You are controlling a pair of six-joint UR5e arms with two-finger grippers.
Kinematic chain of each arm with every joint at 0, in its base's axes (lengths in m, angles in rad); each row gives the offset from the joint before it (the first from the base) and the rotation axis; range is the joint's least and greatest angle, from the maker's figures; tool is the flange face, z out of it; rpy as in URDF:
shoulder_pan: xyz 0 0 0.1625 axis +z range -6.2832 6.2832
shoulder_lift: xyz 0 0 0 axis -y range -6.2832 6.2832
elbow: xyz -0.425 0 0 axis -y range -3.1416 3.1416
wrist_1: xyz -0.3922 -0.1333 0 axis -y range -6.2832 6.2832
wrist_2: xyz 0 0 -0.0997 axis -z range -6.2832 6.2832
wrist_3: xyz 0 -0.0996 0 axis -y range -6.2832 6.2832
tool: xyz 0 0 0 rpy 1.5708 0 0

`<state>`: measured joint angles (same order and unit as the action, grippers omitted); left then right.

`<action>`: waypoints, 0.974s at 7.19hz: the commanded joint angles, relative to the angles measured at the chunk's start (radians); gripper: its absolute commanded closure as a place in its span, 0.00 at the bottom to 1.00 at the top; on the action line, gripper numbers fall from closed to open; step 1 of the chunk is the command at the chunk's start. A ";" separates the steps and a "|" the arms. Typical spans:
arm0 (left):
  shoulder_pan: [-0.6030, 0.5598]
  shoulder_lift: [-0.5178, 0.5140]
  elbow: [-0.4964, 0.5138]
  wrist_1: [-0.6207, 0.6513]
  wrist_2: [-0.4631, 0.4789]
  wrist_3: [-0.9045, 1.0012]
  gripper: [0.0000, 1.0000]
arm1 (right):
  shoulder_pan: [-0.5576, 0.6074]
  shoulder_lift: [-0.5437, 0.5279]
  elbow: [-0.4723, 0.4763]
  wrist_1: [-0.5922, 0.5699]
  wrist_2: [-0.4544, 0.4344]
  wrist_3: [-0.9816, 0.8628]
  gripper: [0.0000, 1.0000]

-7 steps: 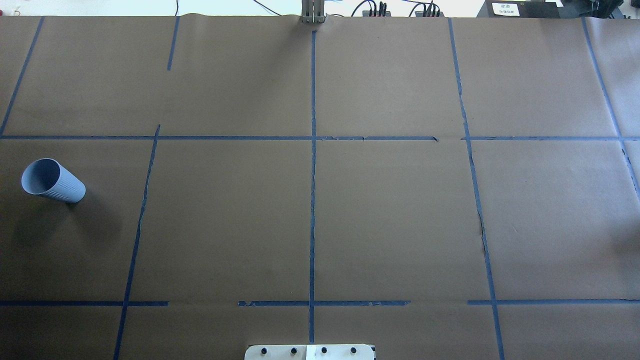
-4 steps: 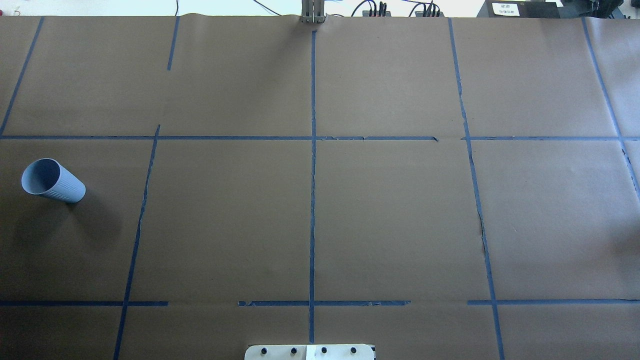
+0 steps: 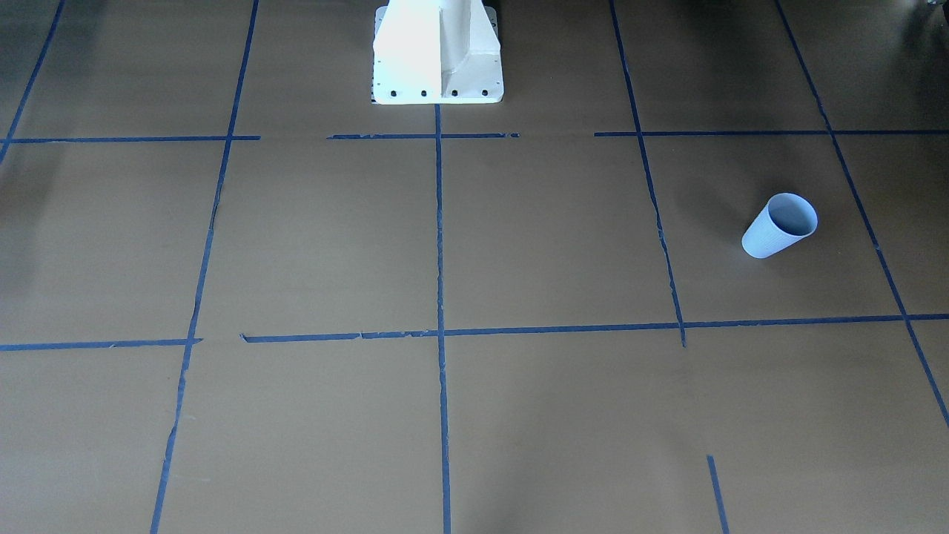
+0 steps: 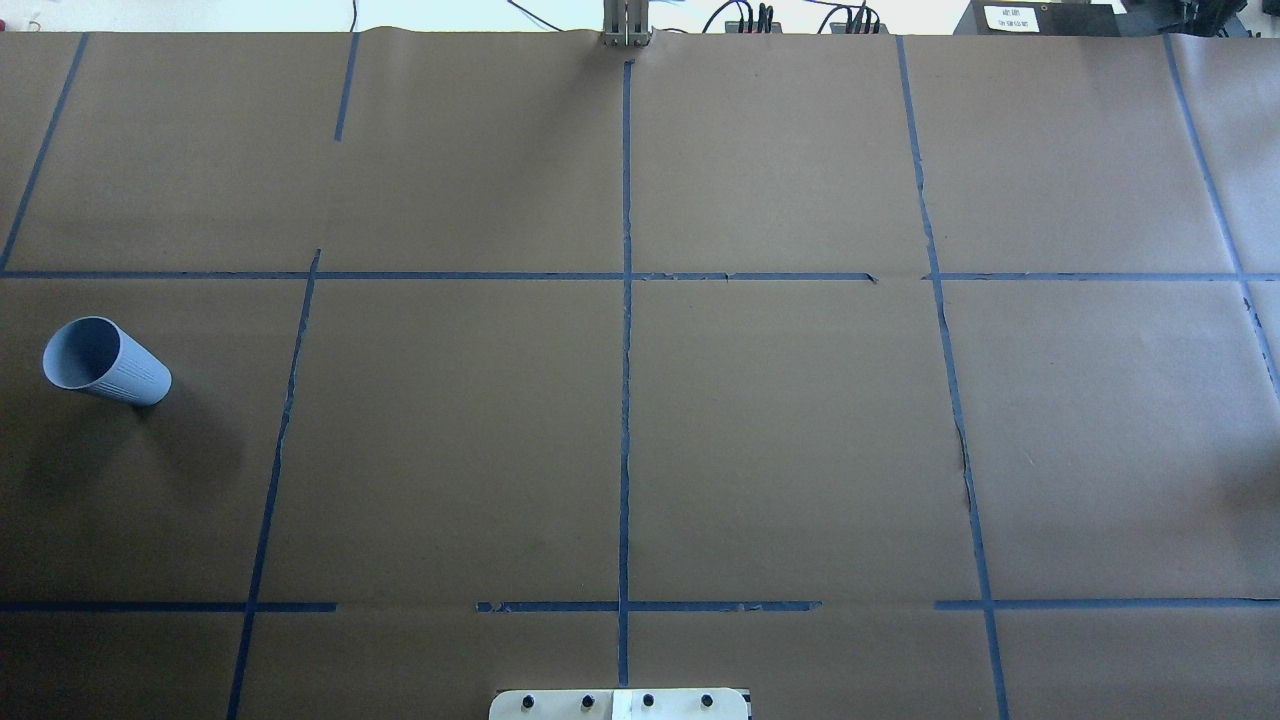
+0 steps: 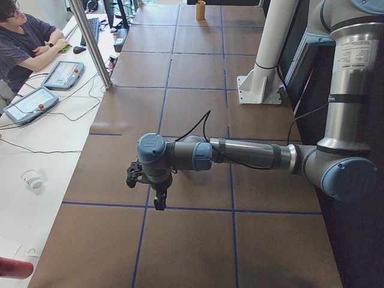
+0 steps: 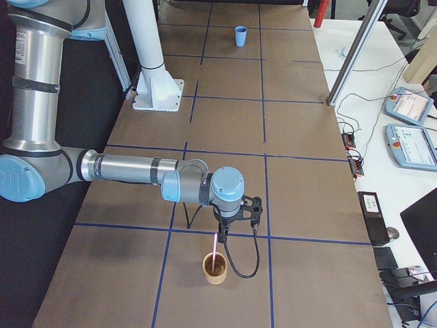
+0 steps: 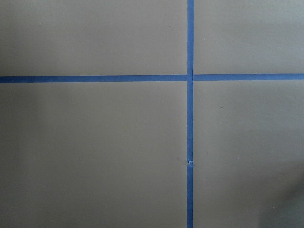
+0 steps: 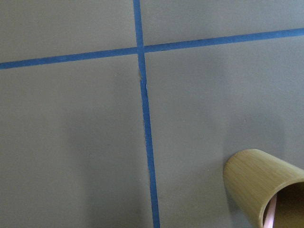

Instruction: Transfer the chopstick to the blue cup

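The blue cup (image 4: 105, 362) stands alone on the brown table at my far left, also seen in the front-facing view (image 3: 778, 226) and far off in the right exterior view (image 6: 240, 35). The pinkish chopstick (image 6: 216, 249) stands in a bamboo cup (image 6: 214, 268) at the table's right end; a sliver of it shows in the right wrist view (image 8: 271, 214). My right gripper (image 6: 221, 232) hangs just above the chopstick's top, and I cannot tell whether it is open or shut. My left gripper (image 5: 159, 203) hovers over bare table, and I cannot tell its state either.
The white robot pedestal (image 3: 437, 52) stands at the table's near edge. Blue tape lines cross the brown paper. A person (image 5: 24, 42) sits at a side desk with teach pendants (image 5: 29, 103). A metal post (image 4: 626, 25) rises at the far edge.
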<state>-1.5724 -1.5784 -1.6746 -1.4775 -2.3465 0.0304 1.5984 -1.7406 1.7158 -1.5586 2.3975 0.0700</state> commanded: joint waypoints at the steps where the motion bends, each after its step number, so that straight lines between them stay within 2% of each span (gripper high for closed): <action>1: 0.082 0.008 -0.130 -0.003 -0.008 -0.210 0.00 | 0.000 0.003 0.002 0.000 0.000 0.005 0.00; 2: 0.173 0.008 -0.172 -0.009 -0.011 -0.356 0.00 | 0.000 0.003 0.004 0.002 0.000 0.005 0.00; 4: 0.282 0.011 -0.162 -0.193 -0.011 -0.597 0.00 | 0.000 0.019 0.002 0.000 -0.008 0.007 0.00; 7: 0.374 0.020 -0.130 -0.246 -0.002 -0.655 0.00 | 0.000 0.023 0.001 0.000 -0.015 0.007 0.00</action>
<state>-1.2319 -1.5598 -1.8230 -1.6971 -2.3514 -0.6048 1.5984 -1.7195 1.7172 -1.5585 2.3835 0.0767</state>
